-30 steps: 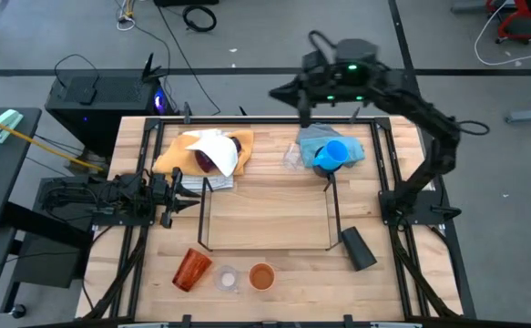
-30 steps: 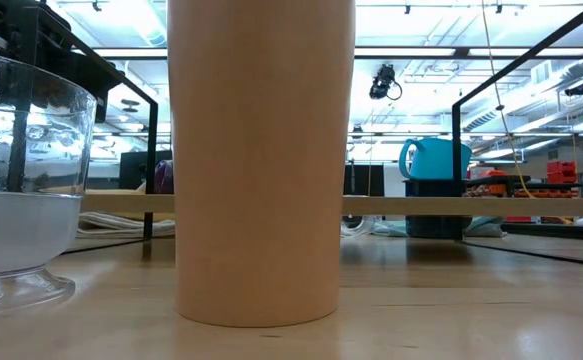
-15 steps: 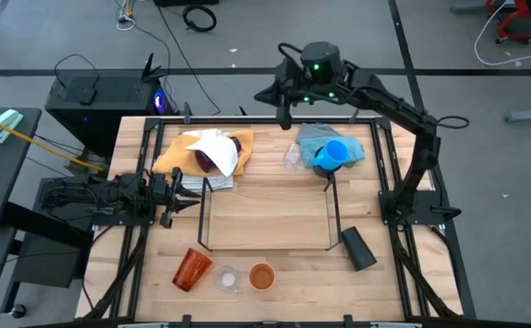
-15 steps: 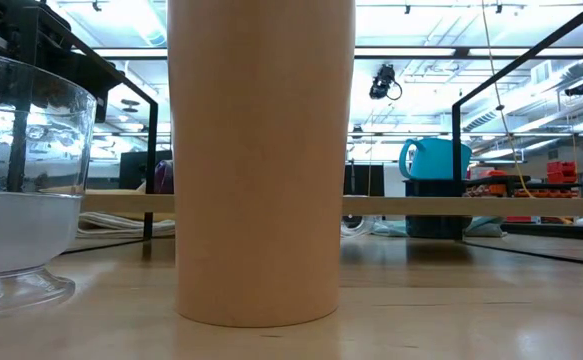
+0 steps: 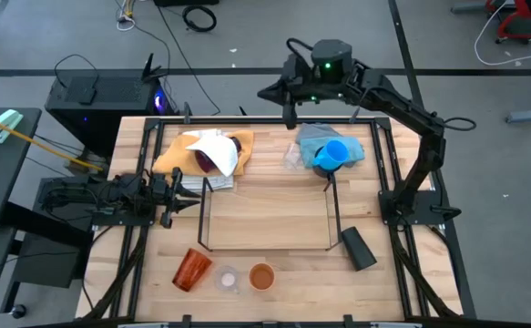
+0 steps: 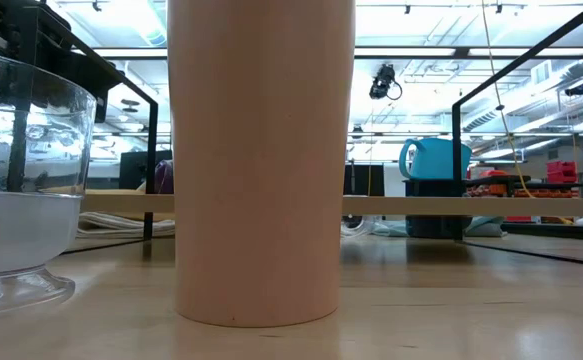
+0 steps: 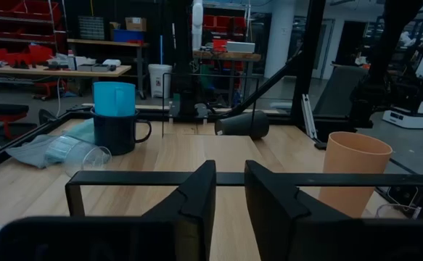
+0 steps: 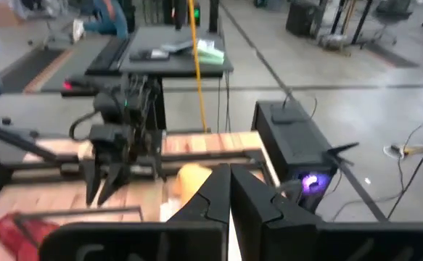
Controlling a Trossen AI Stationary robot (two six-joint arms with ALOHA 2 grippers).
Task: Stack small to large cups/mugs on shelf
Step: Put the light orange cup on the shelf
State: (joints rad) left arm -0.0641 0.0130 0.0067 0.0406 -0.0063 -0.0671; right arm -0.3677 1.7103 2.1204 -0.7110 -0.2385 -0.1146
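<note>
Jaws on the right gripper [image 5: 286,114] are pressed together and hold nothing; it hangs above the far edge of the table [image 5: 274,205], just beyond the blue cloth [image 5: 318,139]. Fingers of the left gripper [image 5: 190,196] stand slightly apart with nothing between them, at the left end of the wire shelf [image 5: 267,217], which sits in the middle of the table with nothing on it. A light-blue mug [image 5: 332,154] sits inside a navy mug [image 7: 115,129] on the blue cloth, just past the shelf's far right corner, with a clear cup [image 5: 292,157] lying beside them. A black cup [image 5: 358,248] lies on its side by the shelf's near right corner. Along the near edge are an amber tumbler [image 5: 191,270] on its side, a small clear cup [image 5: 228,279] and a small orange cup [image 5: 261,276]. A purple tumbler [image 5: 215,157] lies on a yellow cloth under a white cloth at the far left.
</note>
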